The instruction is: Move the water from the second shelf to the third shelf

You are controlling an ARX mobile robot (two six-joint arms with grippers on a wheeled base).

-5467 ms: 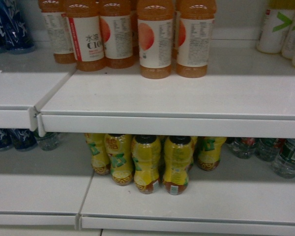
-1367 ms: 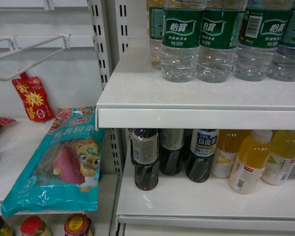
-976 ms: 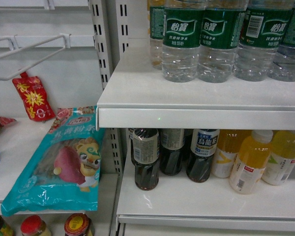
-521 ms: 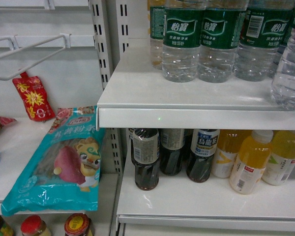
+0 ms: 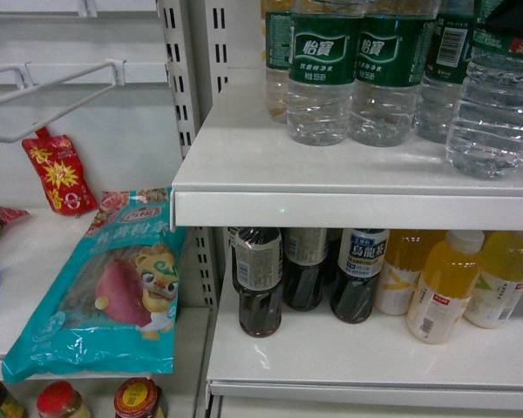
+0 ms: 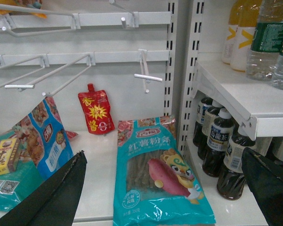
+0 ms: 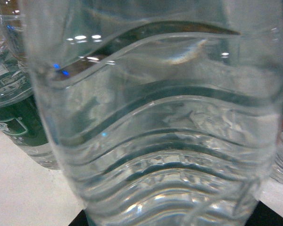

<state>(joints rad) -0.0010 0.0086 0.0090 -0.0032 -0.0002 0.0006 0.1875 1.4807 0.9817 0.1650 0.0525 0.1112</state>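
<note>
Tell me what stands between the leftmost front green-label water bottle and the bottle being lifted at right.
In the head view, between the leftmost front bottle and the lifted water bottle stand two more green-label water bottles, upright on the shelf.

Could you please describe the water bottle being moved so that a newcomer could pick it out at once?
Find the upper white shelf with its row of green-labelled bottles. The water bottle is at the far right, nearest the front edge, forward of that row.
</note>
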